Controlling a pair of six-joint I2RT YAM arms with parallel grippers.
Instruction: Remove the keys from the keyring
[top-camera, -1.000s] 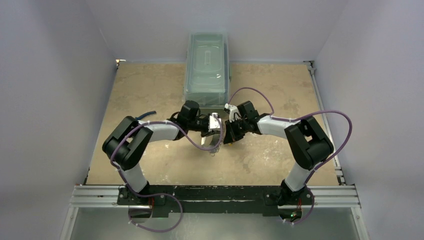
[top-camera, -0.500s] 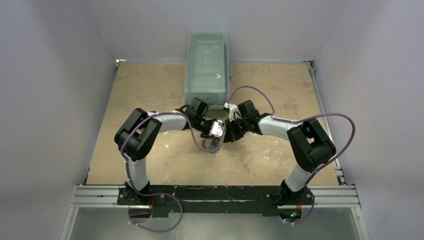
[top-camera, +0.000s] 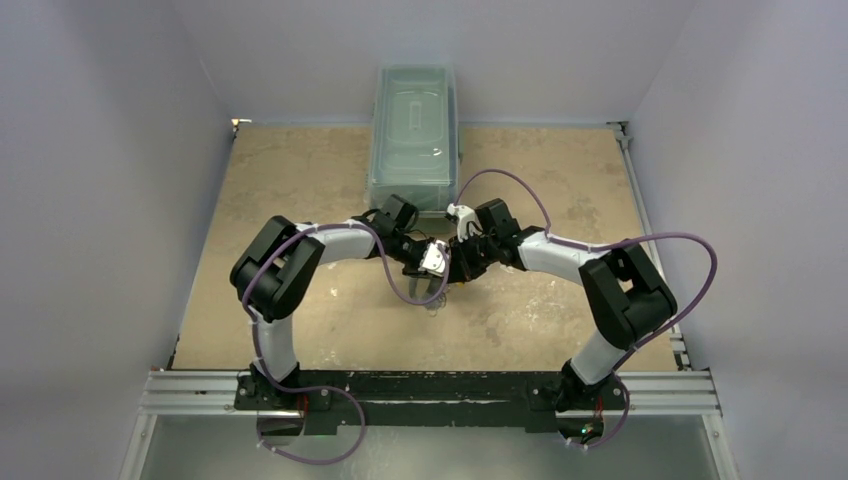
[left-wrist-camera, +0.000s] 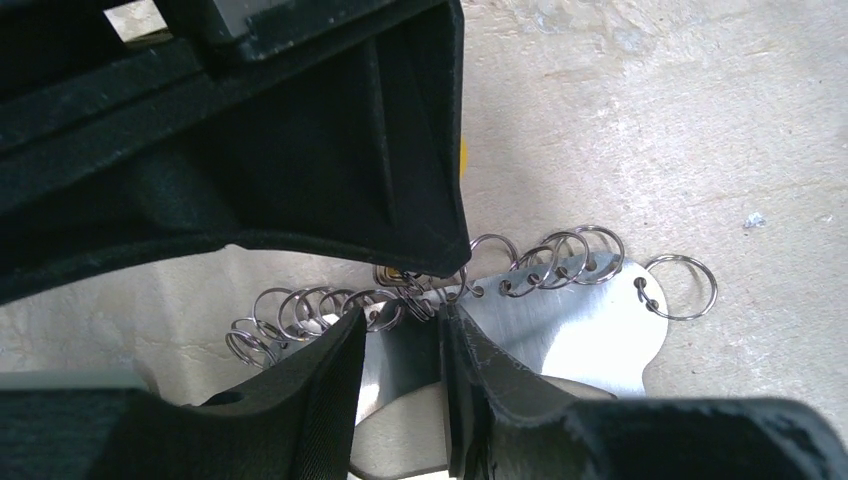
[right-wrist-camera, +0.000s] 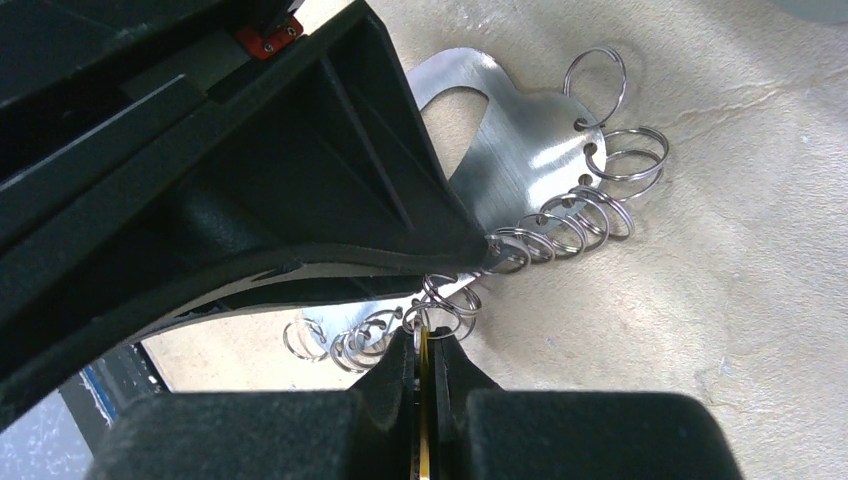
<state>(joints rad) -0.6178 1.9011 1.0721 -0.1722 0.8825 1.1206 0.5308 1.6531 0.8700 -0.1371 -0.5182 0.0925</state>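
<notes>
The left gripper is closed most of the way. Its fingers are closing around the narrow neck of the keyring, a flat silvery plate edged with a row of small split rings, held over the table. The right gripper is pressed together on a thin yellow sliver, the yellow-headed key seen edge-on, right at the ring row. The wrist views best show the plate, rings and key, and the left wrist view catches just a yellow speck behind the right finger. From above, both arms reach inward with bent elbows. Their grippers meet nose to nose at mid-table, near a lidded clear bin.
</notes>
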